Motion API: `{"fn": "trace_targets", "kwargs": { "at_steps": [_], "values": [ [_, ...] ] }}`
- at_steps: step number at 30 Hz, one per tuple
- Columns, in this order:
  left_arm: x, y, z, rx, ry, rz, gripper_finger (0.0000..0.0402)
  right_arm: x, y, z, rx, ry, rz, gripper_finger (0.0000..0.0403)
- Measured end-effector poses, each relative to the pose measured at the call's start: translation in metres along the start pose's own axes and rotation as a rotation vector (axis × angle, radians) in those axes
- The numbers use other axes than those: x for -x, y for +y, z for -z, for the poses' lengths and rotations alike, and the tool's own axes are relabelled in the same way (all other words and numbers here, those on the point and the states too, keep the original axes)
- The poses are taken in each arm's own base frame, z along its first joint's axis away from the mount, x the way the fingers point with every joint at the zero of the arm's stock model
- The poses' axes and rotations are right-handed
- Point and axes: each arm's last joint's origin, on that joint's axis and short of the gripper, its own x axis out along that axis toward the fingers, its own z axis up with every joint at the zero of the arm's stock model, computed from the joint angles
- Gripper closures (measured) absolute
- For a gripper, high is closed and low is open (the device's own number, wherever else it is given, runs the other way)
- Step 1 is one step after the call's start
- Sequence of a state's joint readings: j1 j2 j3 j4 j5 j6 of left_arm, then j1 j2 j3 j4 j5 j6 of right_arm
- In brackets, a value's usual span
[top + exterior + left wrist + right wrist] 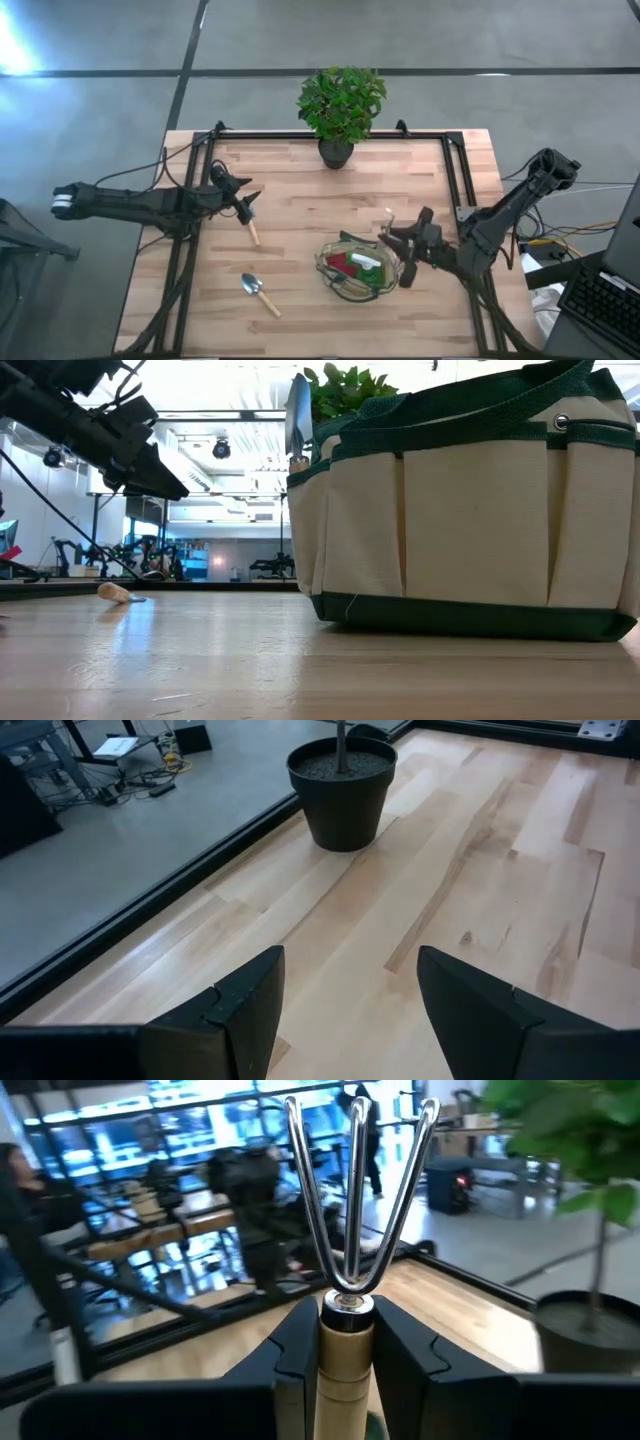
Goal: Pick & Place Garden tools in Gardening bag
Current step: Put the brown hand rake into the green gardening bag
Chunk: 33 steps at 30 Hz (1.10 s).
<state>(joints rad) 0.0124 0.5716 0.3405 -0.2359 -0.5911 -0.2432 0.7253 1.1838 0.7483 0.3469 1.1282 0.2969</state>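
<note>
Here, one bag [360, 268], one loose trowel [259, 293]

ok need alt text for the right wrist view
The right gripper clamps the wooden handle of a three-pronged silver garden fork, prongs pointing up. A potted plant stands on the wooden table beyond it.

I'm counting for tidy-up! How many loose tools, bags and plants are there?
Tools lying on table: 2 (trowel, wooden-handled tool)
Fork in right gripper: 1
Bags: 1
Plants: 1
Total: 5
</note>
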Motion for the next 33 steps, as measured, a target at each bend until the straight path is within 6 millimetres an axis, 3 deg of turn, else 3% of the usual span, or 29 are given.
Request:
{"fn": "trace_targets", "kwargs": {
  "at_steps": [19, 33],
  "values": [
    [0.0, 0.0, 0.001, 0.013, 0.004, -0.002, 0.017, 0.04, 0.053, 0.031, -0.068, 0.019, -0.222, 0.0346],
    [0.0, 0.0, 0.001, 0.023, 0.004, -0.001, 0.017, 0.028, 0.102, 0.059, -0.014, 0.045, -0.213, 0.0346]
  ]
}}
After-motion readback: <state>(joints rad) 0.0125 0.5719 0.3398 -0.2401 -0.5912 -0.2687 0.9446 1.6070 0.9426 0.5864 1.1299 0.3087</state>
